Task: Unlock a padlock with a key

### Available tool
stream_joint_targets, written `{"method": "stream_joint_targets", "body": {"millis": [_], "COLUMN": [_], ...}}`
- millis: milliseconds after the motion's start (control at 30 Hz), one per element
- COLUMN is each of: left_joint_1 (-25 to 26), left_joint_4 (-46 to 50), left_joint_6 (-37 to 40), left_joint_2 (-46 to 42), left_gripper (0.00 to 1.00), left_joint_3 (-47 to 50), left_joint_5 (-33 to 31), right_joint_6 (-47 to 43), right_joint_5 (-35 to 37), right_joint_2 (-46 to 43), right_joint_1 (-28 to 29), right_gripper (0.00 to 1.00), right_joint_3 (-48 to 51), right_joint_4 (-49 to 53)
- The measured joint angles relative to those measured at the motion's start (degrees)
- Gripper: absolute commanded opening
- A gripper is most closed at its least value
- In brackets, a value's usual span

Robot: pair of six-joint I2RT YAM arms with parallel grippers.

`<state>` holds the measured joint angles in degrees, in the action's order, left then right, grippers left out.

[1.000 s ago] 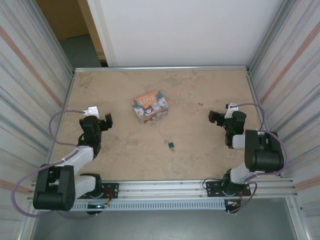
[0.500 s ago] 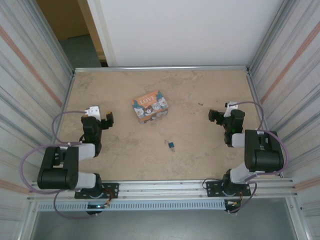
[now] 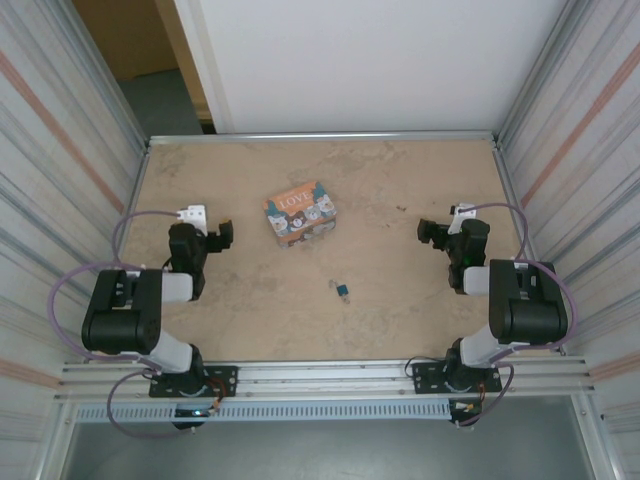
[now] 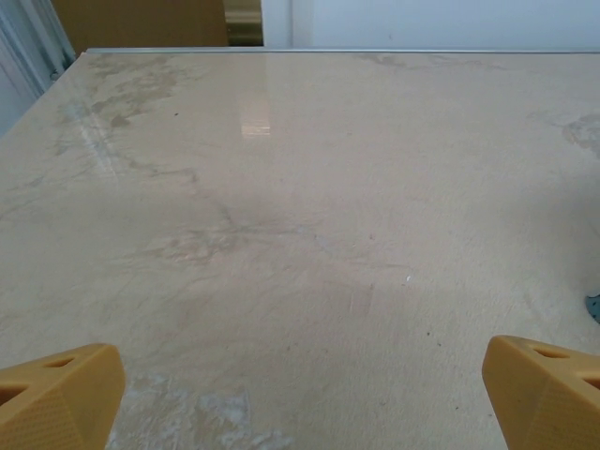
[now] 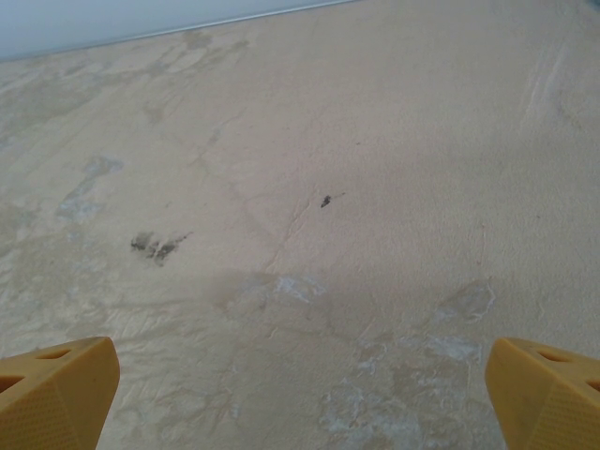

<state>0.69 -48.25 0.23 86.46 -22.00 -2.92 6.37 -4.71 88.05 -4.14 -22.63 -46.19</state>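
Observation:
The padlock (image 3: 342, 290), tiny and dark blue-teal with a small greyish metal part, lies on the table (image 3: 400, 190) below the middle, far from both arms. I cannot make out a separate key. At the left, my left gripper (image 3: 223, 238) points to the back, well apart from the lock. In its wrist view the left gripper (image 4: 300, 412) stands open, its yellow fingertips (image 4: 58, 398) wide apart over bare table. My right gripper (image 3: 430, 235) sits at the right, pointing to the back. Up close the right gripper (image 5: 300, 403) is open too, with nothing between its fingertips (image 5: 548, 394).
An orange-and-teal "LOVE" cartoon box (image 3: 300, 213) stands above and left of the padlock. Ribbed metal walls (image 3: 60, 170) close in both sides, and a rail (image 3: 320, 375) runs along the near edge. Dark stains (image 5: 157, 246) mark the tabletop.
The left arm has folded, its big link swinging up. Its gripper has crept slightly right and up. The right arm and the padlock have not moved.

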Motion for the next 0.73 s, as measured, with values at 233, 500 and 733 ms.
{"method": "stream_joint_targets", "body": {"millis": [233,500,733], "left_joint_1": [0.02,0.07,0.07], "left_joint_4": [1.16,1.81,1.84], "left_joint_6": [0.09,0.68,0.7], "left_joint_2": [0.02,0.02,0.02], "left_gripper": [0.99,0.99,0.99], "left_joint_3": [-0.02,-0.02,-0.02], "left_joint_5": [0.37,0.37,0.37], "right_joint_6": [-0.02,-0.04,-0.07], "right_joint_5": [0.02,0.42,0.59], "right_joint_2": [0.0,0.0,0.0], "right_joint_1": [0.02,0.17,0.44], "right_gripper": [0.99,0.99,0.99], "right_joint_3": [0.0,0.0,0.0], "right_joint_4": [0.0,0.0,0.0]}}
